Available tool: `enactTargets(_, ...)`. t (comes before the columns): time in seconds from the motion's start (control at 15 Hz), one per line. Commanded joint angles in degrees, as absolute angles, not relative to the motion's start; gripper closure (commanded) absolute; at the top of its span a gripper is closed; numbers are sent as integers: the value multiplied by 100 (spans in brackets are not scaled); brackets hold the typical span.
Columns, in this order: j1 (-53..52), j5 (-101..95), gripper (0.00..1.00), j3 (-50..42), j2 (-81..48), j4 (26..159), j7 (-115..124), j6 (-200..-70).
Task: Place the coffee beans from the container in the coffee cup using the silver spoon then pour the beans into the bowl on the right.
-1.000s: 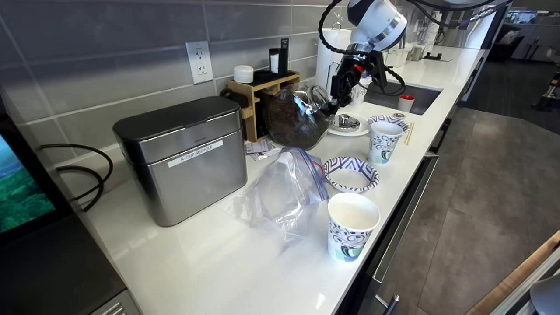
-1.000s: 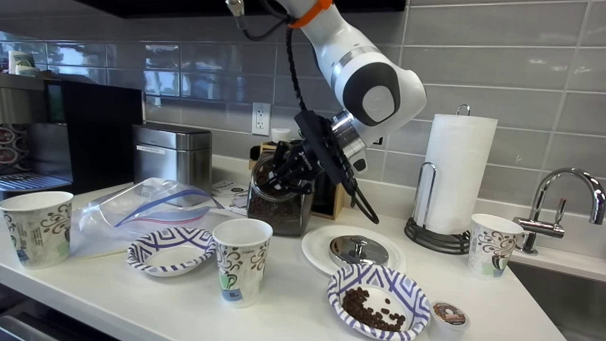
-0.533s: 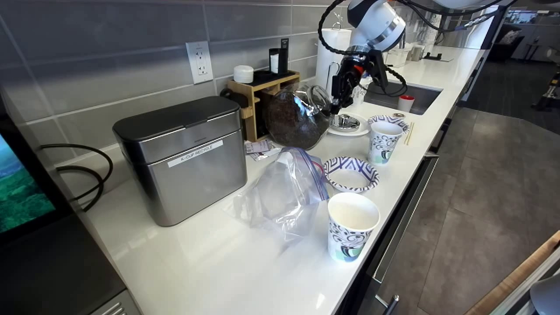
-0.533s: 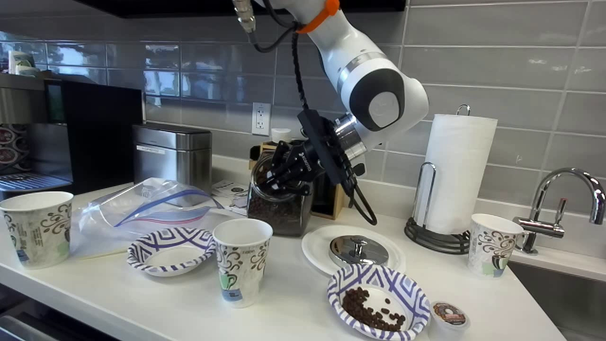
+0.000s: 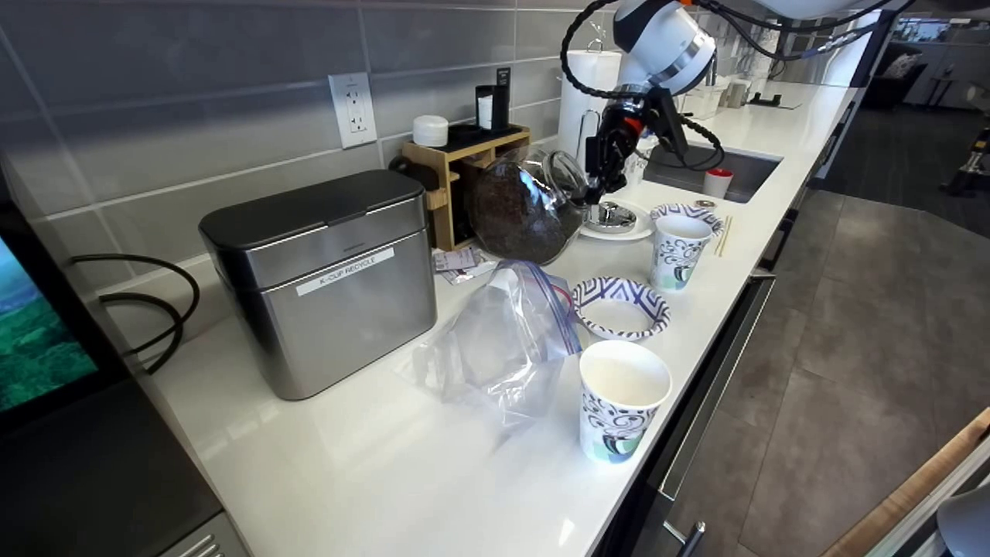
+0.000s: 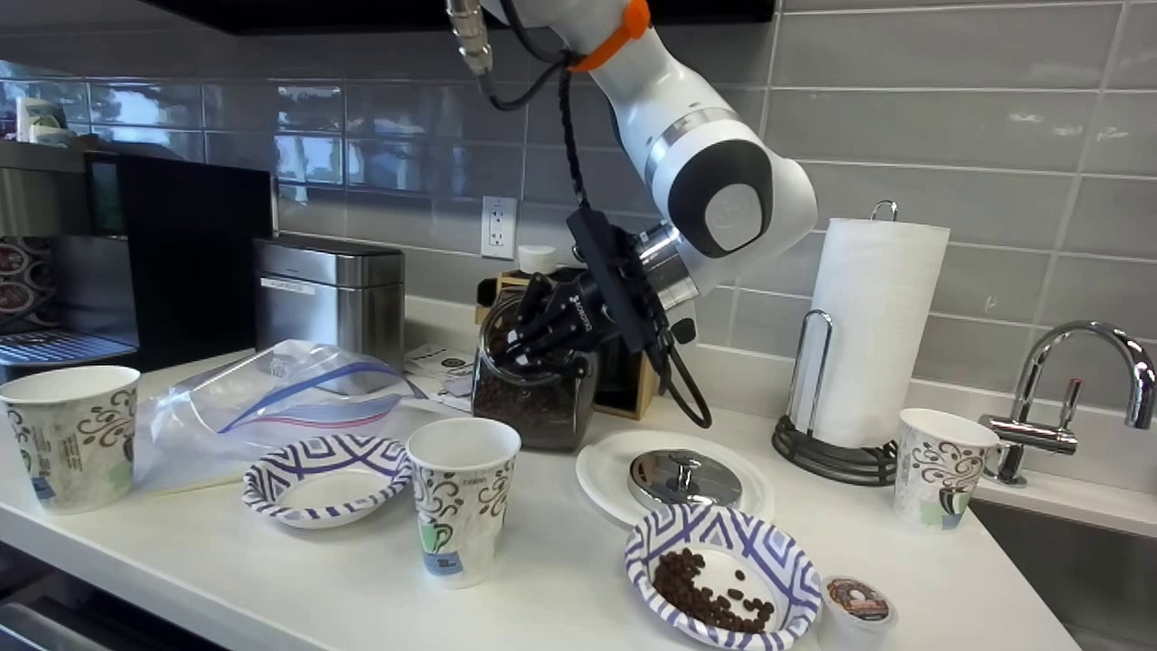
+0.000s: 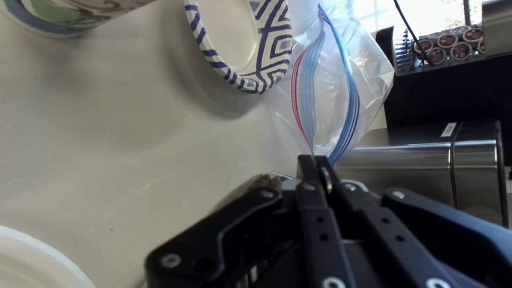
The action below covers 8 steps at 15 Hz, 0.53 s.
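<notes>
Cup [image 6: 461, 506] upright on the surface [image 6: 542, 579], between the right bowl [image 6: 785, 556] and the other bowl [image 6: 330, 493], just beside the latter — assuming it's the task's one, as more cups [image 6: 77, 448] like it stand around. Its bottom is hidden, contents can't be told. The right bowl already has some beans [image 6: 691, 592] — maybe a pour done, can't confirm. Jar [image 5: 522, 209] holds plenty more; lid [image 6: 678, 484] is off, on the plate [image 6: 601, 475]. Tool [image 7: 316, 162] is at the jar's mouth, pressed together, pinching a thin shiny bit I take for the spoon [image 7: 326, 181]; how deep it reaches isn't clear. Probably scooping now. To do: lift a load out, tip it into the cup, then pour into the right bowl.
</notes>
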<state>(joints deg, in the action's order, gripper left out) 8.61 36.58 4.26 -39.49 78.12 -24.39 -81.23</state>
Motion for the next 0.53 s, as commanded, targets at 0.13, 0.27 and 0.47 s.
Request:
enactTargets(0.13,874,3684,99,461,-4054,7759,-2261,-8094)
enactTargets(0.27,870,3670,99,456,-4059,7759,-2242,-8090)
enactTargets(0.47,849,3639,99,442,-4087,7742,-2162,-8079)
